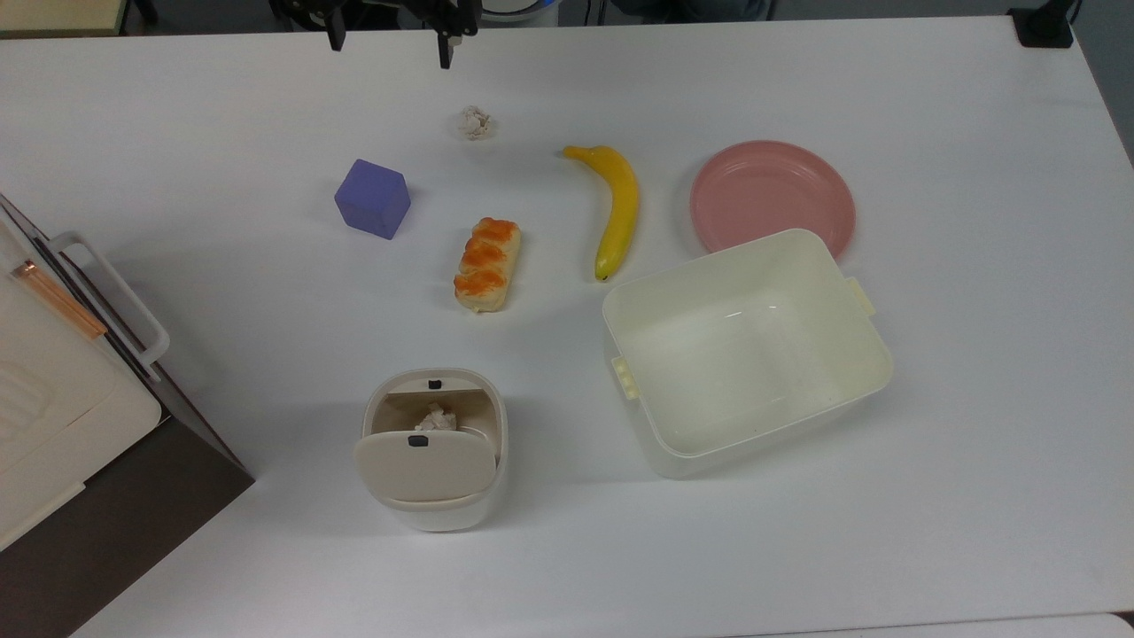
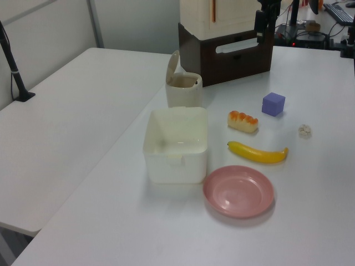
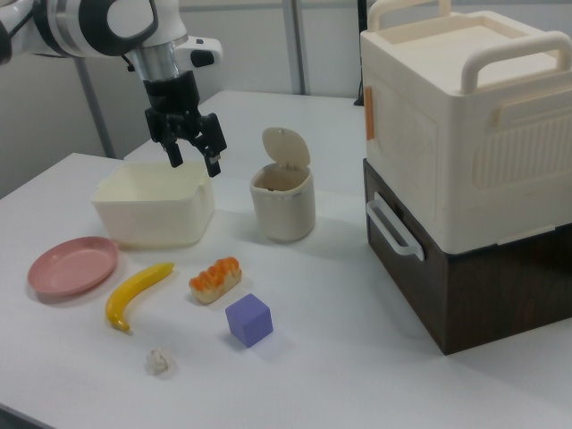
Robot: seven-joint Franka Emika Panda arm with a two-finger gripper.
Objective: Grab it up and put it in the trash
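Nearby: cube point(image 1: 373, 198) | roll point(image 1: 485, 263) | banana point(image 1: 614, 209) | wad point(image 1: 475, 122) unblocked

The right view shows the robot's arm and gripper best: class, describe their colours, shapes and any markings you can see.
The arm is made of rounded white segments with black joint rings and a grey metallic wrist. Below it sits a black gripper with two slim black fingers. No lettering or loose cables can be made out.

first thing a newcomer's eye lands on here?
Probably the open tool, hanging high above the table in the right view. Next come the coloured items on the white table: yellow banana, pink plate, purple cube. The tiny paper wad lies alone near the top view's upper edge, far from the open-lidded bin.
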